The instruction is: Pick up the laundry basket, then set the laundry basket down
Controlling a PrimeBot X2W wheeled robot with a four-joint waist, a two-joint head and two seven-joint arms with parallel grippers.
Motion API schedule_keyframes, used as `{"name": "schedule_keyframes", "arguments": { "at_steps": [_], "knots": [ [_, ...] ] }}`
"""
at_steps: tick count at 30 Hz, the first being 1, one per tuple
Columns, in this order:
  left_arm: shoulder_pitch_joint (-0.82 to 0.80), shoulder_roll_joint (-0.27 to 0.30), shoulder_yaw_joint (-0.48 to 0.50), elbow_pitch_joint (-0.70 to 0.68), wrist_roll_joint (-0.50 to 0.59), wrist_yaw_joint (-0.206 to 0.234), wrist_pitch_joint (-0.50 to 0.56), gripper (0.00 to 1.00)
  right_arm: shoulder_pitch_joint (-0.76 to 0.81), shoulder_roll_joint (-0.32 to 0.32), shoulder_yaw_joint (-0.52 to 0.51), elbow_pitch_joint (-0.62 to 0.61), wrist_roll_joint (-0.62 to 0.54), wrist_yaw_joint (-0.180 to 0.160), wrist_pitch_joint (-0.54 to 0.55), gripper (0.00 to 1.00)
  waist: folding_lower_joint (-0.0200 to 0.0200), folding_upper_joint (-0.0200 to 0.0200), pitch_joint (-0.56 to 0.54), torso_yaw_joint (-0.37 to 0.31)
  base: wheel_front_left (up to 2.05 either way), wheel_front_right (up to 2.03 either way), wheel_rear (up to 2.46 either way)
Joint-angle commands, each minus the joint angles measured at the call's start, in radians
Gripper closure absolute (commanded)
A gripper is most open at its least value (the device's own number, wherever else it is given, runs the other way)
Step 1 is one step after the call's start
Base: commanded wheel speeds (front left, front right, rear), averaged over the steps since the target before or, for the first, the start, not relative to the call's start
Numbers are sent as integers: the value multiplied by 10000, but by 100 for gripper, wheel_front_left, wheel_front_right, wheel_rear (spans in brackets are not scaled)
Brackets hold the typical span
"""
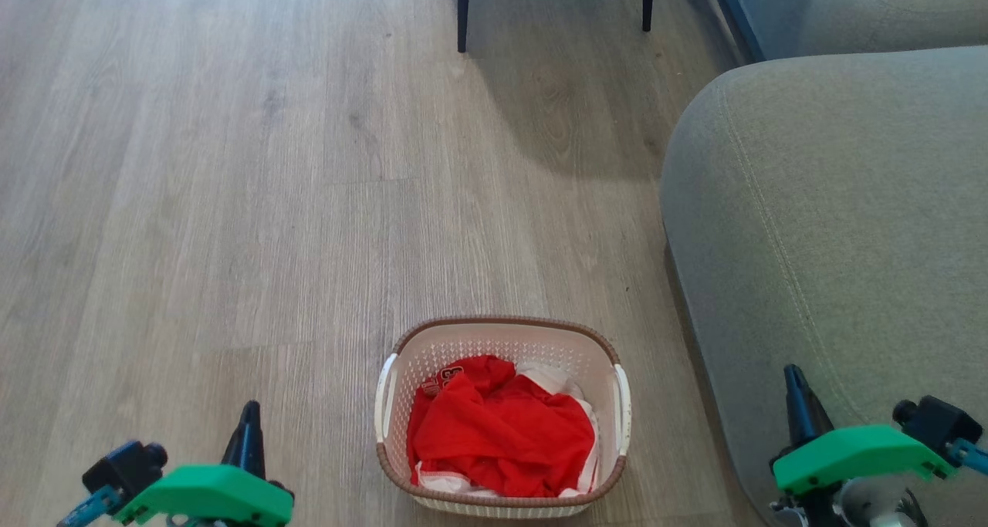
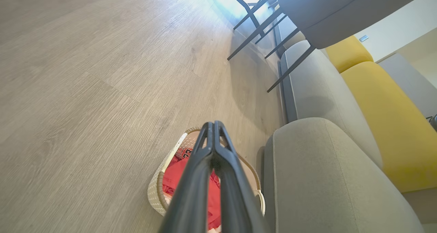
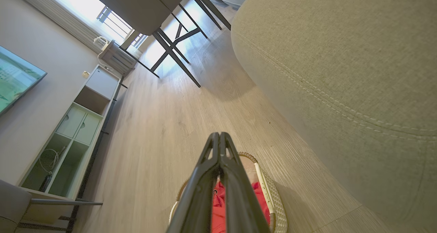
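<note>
The laundry basket [image 1: 502, 334], cream-white and perforated with a brown rim, stands on the wooden floor at the bottom centre of the head view, holding red and white clothes [image 1: 502, 427]. Its white side handles face left and right. My left gripper [image 1: 248, 427] hangs at the lower left, apart from the basket, and my right gripper [image 1: 795, 392] sits at the lower right over the sofa edge. In each wrist view the fingertips meet: left gripper [image 2: 213, 124] shut, right gripper [image 3: 218, 134] shut, both empty. The basket [image 2: 155, 195] [image 3: 276, 205] lies below each pair of fingers.
A grey sofa [image 1: 834, 226] stands close to the basket's right side. Dark chair legs [image 1: 463, 10] stand on the floor farther ahead. A white shelf unit [image 3: 75, 130] lines the wall on the far side. Bare wooden floor [image 1: 193, 203] stretches to the basket's left and front.
</note>
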Motion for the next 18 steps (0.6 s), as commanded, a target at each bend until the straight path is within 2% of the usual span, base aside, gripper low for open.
{"name": "schedule_keyframes", "arguments": {
  "at_steps": [1, 18],
  "knots": [
    [-538, 0, 298, -267, -286, -119, 77, 100, -517, -220, -11, -278, 308, -10, 61, 100, 0, -1, 4, 2, 0, 0, 0],
    [-925, -57, 704, -198, -2139, -463, 561, 100, -749, -253, -229, -206, 2252, -14, 516, 100, 0, -1, 55, 18, 0, 0, 0]
  ]
}}
